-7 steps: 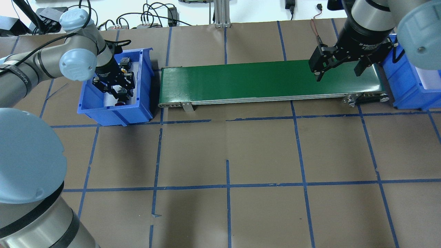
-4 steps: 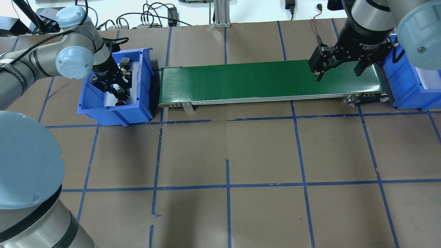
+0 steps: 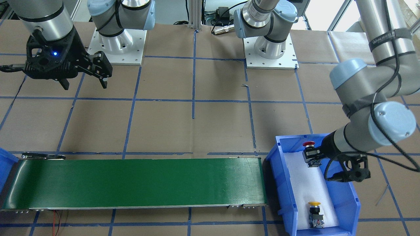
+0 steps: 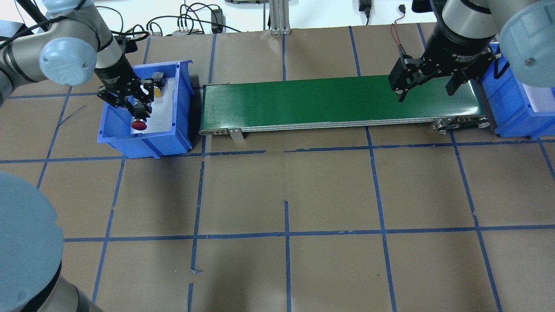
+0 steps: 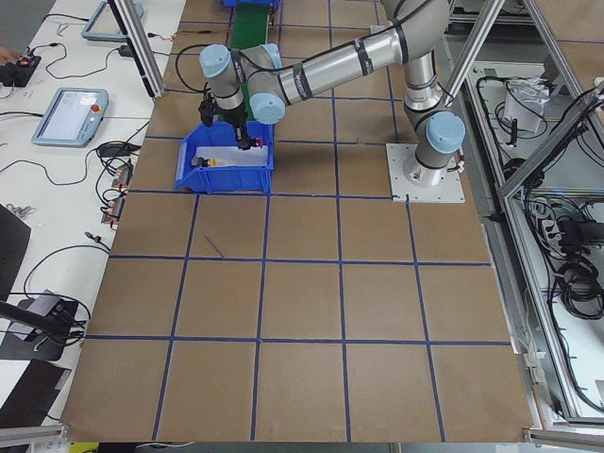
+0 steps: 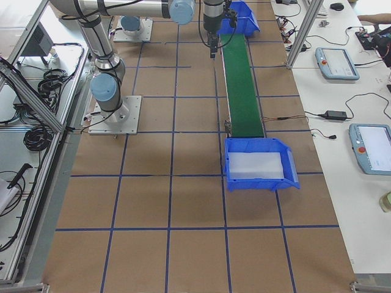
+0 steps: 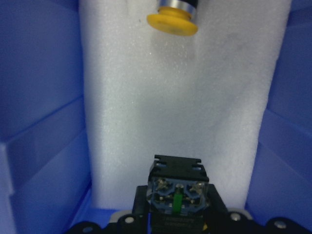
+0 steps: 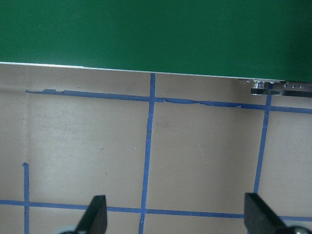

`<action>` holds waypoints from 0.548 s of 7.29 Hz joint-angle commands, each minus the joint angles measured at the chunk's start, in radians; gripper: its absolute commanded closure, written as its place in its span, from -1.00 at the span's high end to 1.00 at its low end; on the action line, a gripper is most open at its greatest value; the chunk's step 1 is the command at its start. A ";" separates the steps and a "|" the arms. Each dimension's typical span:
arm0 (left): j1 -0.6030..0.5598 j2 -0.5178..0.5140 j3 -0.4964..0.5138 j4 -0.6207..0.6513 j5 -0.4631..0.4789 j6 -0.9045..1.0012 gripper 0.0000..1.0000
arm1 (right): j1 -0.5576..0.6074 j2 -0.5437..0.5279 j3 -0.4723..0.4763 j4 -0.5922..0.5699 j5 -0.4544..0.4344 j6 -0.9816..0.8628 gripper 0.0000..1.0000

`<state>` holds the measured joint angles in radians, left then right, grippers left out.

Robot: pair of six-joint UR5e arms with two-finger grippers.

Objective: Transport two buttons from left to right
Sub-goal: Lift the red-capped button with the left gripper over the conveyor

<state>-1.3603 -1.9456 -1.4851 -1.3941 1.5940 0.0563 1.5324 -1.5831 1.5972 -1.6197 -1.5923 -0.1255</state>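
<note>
The red button (image 4: 138,125) is clamped in the left gripper (image 4: 138,107), which grasps its grey contact block (image 7: 178,187). The red cap points toward the robot's side of the left blue bin (image 4: 104,135). The button looks to be clear of the white foam liner (image 7: 180,112), though I cannot be sure of that.

Further along the same bin, toward the operators' side, the yellow button (image 3: 314,209) lies on the foam, apart from the gripper. Its cap also faces the robot, so both long axes run along the bin.

The green conveyor belt (image 4: 338,102) starts just past the bin's right wall, to the robot's right of the held button. By my judgement, the coming move is a carry sideways over that wall onto the belt's near end.

The left arm is the nearer one by far. The right gripper (image 4: 426,93) hangs released, fingers spread, by the belt's far right end, with nothing between them. Beyond it stands the right blue bin (image 4: 507,108), and no button shows in it.

In all there are two buttons, two bins and one belt on the desk (image 4: 286,195).
</note>
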 commanded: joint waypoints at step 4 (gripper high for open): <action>-0.199 0.189 -0.017 -0.074 0.021 -0.324 -0.36 | 0.000 -0.003 0.001 0.001 0.000 0.001 1.00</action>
<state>-1.4718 -1.7595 -1.4941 -1.4862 1.6167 -0.1449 1.5324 -1.5849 1.5977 -1.6184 -1.5924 -0.1252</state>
